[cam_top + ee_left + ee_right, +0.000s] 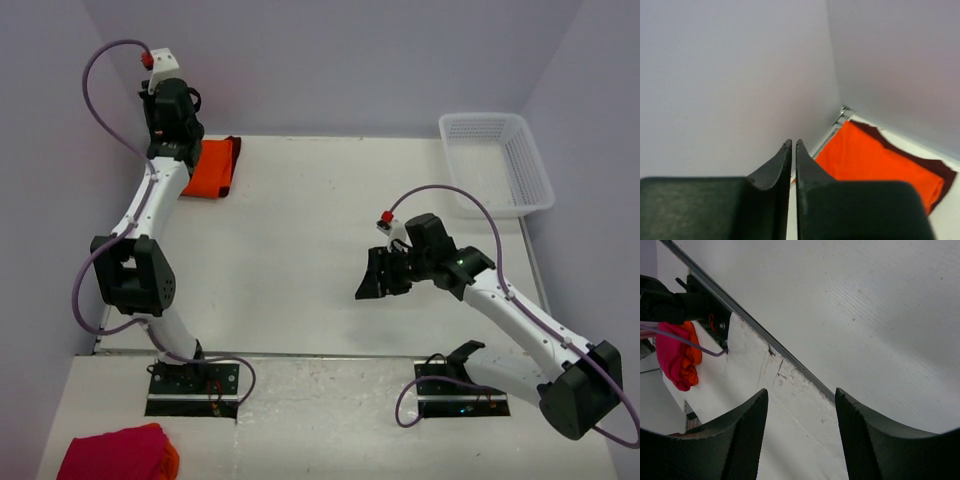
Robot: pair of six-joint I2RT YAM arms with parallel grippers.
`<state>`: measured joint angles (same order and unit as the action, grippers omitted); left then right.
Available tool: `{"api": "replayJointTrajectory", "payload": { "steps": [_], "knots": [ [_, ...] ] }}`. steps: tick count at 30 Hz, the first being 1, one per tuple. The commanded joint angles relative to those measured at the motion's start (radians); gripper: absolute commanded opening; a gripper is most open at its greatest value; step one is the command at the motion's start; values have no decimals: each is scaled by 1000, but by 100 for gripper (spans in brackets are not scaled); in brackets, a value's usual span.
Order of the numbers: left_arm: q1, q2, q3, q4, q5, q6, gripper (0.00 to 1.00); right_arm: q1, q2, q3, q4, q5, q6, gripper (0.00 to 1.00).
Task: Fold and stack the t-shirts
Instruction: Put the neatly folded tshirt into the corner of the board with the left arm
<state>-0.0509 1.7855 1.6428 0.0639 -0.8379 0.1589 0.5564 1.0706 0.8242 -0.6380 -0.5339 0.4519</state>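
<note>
The orange t-shirt [208,172] lies folded at the table's far left corner on top of the dark maroon t-shirt [236,158], whose edge shows along its right side. In the left wrist view the orange shirt [875,160] lies on the maroon one [942,176]. My left gripper [178,105] is raised by the back wall, just left of the stack; its jaws [791,142] are shut and empty. My right gripper [378,278] hovers over the bare table at middle right, open and empty [801,391].
A white mesh basket [480,120] stands at the far right corner. A pink-red cloth bundle with an orange edge [115,455] lies off the table by the left arm's base, also in the right wrist view [677,355]. Walls close in on three sides.
</note>
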Motion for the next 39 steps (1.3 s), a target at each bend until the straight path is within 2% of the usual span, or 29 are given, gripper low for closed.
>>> {"api": "replayJointTrajectory", "payload": {
  "steps": [1,3,5,6,7,8,10,16,21,26,29,30,31,33,34,35,36,39],
  "knots": [
    [11,23,-3,-39,135,-61,0,4,-37,-16,58,11,18,57],
    [13,84,73,-183,172,-135,0,4,-38,-22,72,37,19,55],
    [14,109,113,-286,238,-207,0,4,-41,-34,87,67,25,46],
    [14,106,114,-300,270,-272,0,4,-40,-39,103,72,31,35],
    [14,95,98,-300,360,-294,0,5,-38,-39,107,75,31,23],
    [14,85,63,-294,405,-352,0,4,-34,-39,112,95,31,0],
    [10,37,19,-282,518,-409,0,5,-32,-43,123,118,27,0],
    [-82,-104,-122,-280,609,-486,0,5,-23,-14,133,222,7,0],
    [-115,-277,-296,-268,756,-556,0,5,-14,-23,213,290,19,0],
    [-187,-411,-422,-297,786,-547,0,13,-12,-59,290,412,-5,0],
    [-201,-500,-494,-306,822,-544,0,13,8,-39,270,486,-21,0],
    [-201,-546,-514,-308,847,-544,0,13,12,-30,259,505,-21,7],
    [-202,-567,-532,-306,873,-545,0,13,17,-27,261,541,-18,33],
    [-202,-618,-577,-309,911,-538,30,19,35,-16,280,557,-30,57],
    [-204,-635,-590,-314,919,-536,44,23,38,-10,285,580,-33,62],
    [-204,-661,-610,-318,922,-524,86,26,38,-8,305,618,-41,66],
    [-204,-672,-615,-326,921,-515,100,28,43,1,313,609,-54,67],
    [-204,-701,-612,-380,912,-487,100,28,54,33,325,600,-59,69]
  ]
}}
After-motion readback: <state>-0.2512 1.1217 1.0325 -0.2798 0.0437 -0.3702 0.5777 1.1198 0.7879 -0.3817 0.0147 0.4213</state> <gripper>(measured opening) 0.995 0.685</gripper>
